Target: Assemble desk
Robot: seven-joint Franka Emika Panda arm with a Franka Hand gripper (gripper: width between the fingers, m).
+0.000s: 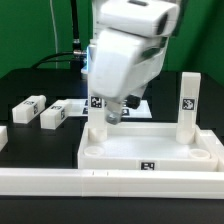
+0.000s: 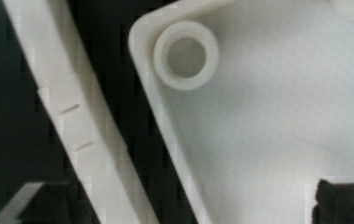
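White plastic desk top (image 1: 150, 148), tray form with raised rim, lying flat on the black bench (image 1: 40, 80), a narrow gap away from the border rail (image 1: 100, 182) on the near side.

Upright leg (image 1: 187, 103): standing at the far corner on the exterior view's right, tag facing the camera, seemingly seated.

White block (image 1: 97, 125): at the far corner on the exterior view's left, partly hidden by the claw. Cannot tell whether a seated leg.

Loose leg (image 1: 30, 105) and second loose leg (image 1: 55, 117): lying on their sides on the bench to the exterior view's left, near each other, well apart from the desk top.

Claw (image 1: 115, 112): released, jaws spread wide, grasping nothing, above the near side of the desk top.

Wrist view: claw (image 2: 183, 200) with dark tips at either edge, bare desk top (image 2: 263, 130) between them, an empty round socket (image 2: 188, 55) in a corner, border rail (image 2: 76, 120) just beside.

Step in hand, by judgement: leg fitting, partway through, between one placement and the next grip.

Next move, by judgement: go to the white block standing at the far left corner, close the jaws on it.
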